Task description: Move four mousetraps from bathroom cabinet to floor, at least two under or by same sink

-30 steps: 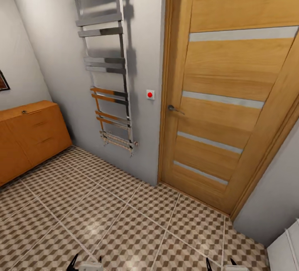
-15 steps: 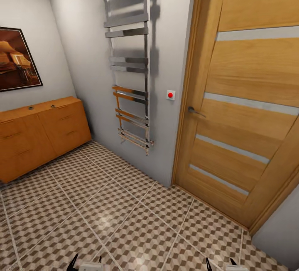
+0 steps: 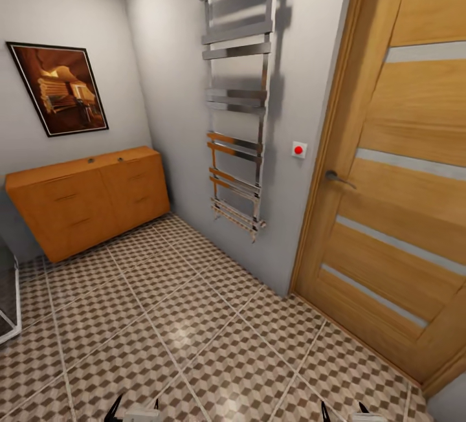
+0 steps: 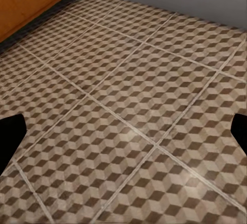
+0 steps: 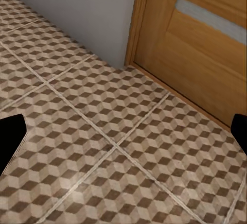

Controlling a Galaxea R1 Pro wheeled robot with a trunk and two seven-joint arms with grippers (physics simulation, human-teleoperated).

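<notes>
The orange-brown cabinet (image 3: 87, 202) stands against the far left wall, drawers shut. Two tiny dark specks lie on its flat top, too small to tell what they are. The mousetraps and the bathroom sink are out of view. The cube-patterned bathroom floor (image 3: 188, 318) spreads between me and the cabinet. At the head view's lower edge my left gripper (image 3: 136, 407) and right gripper (image 3: 343, 410) both stand open and hold nothing. In the wrist views the left gripper (image 4: 123, 131) and right gripper (image 5: 123, 134) hang over bare tiles (image 4: 128, 105), fingers wide apart.
A chrome towel radiator (image 3: 236, 98) hangs on the grey wall ahead. A wooden door (image 3: 395, 182) with a lever handle (image 3: 336, 178) fills the right. A framed picture (image 3: 59, 87) hangs above the cabinet. A white-framed glass edge (image 3: 8, 309) shows at far left.
The camera has swung left: cabinet, radiator and door have slid right in the picture, and the framed picture has come fully into view. Both grippers keep their pose.
</notes>
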